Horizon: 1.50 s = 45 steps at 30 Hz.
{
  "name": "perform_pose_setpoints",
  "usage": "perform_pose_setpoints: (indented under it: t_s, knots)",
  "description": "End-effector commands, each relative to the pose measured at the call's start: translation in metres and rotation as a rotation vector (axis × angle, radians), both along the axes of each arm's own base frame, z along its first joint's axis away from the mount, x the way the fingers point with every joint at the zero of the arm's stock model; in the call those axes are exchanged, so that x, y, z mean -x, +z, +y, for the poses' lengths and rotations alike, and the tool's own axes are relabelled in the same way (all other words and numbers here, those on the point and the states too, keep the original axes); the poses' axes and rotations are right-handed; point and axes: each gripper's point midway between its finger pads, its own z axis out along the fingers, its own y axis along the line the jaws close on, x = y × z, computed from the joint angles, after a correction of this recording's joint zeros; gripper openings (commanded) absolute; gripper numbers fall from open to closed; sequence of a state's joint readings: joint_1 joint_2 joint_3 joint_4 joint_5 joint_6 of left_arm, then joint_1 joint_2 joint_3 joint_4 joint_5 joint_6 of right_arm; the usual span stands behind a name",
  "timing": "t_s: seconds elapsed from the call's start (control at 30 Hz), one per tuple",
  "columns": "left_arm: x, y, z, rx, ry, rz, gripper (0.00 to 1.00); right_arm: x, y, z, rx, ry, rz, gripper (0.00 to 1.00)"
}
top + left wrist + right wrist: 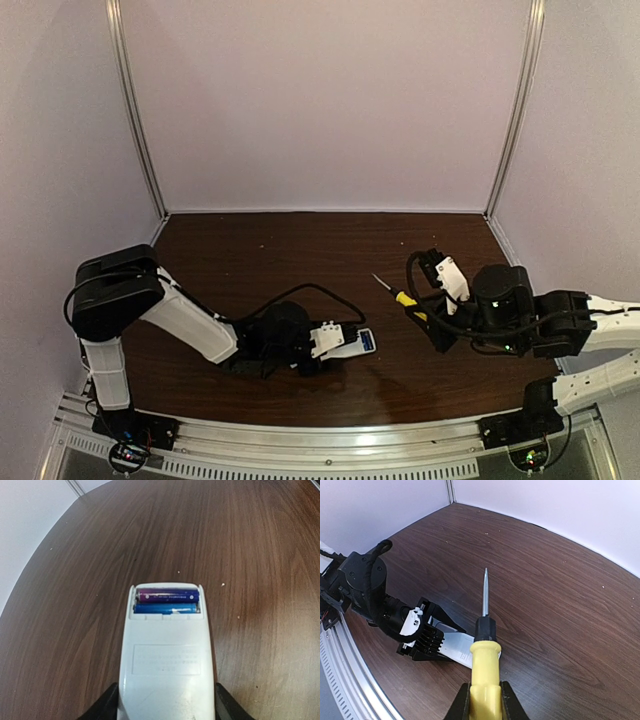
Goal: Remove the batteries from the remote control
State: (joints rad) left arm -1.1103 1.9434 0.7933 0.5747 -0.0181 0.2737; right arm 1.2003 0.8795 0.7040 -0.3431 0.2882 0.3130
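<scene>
The white remote control (167, 660) lies back side up on the table, held at its near end by my left gripper (166, 707), which is shut on it. Its open compartment shows a purple and a blue battery (167, 602) side by side. In the top view the remote (352, 346) sticks out to the right of my left gripper (325, 342). My right gripper (485, 700) is shut on the yellow handle of a screwdriver (485, 665), its metal tip pointing away. The screwdriver (400, 296) hangs to the right of the remote, apart from it. The remote shows partly behind the handle (457, 647).
The dark wood table (300, 260) is ringed by pale walls at back and sides. A metal rail (330, 440) runs along the near edge. Black cable (300, 292) loops above the left wrist.
</scene>
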Motion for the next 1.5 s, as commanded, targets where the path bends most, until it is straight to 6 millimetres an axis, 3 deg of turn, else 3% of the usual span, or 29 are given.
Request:
perform_pose_setpoints:
  t_s: [0.0, 0.43, 0.6, 0.8, 0.93, 1.17, 1.27, 1.47]
  knots:
    - [0.000, -0.012, 0.010, -0.019, 0.011, 0.015, 0.49, 0.001, 0.005, 0.003, -0.005, 0.012, -0.008, 0.00]
    - [0.004, 0.023, 0.021, 0.039, 0.010, -0.041, 0.88, 0.001, 0.006, 0.000, -0.009, -0.007, 0.005, 0.00]
    - [0.013, 0.055, 0.032, 0.121, 0.002, -0.081, 0.97, 0.003, 0.006, 0.003, -0.014, 0.004, 0.024, 0.00]
    - [0.034, 0.105, 0.053, 0.243, 0.002, -0.233, 0.97, 0.014, -0.009, 0.017, 0.006, 0.088, 0.140, 0.00]
    - [0.051, 0.123, 0.057, 0.277, -0.017, -0.340, 0.97, 0.034, -0.023, 0.034, 0.021, 0.202, 0.266, 0.00]
    - [0.076, 0.128, 0.038, 0.223, -0.065, -0.522, 0.93, 0.061, -0.037, 0.064, 0.022, 0.377, 0.403, 0.00]
    - [0.081, 0.127, 0.030, 0.202, -0.072, -0.558, 0.90, 0.064, -0.045, 0.073, 0.045, 0.406, 0.434, 0.00]
    - [0.090, 0.121, 0.021, 0.190, -0.129, -0.545, 0.68, 0.072, -0.052, 0.087, 0.044, 0.474, 0.472, 0.00]
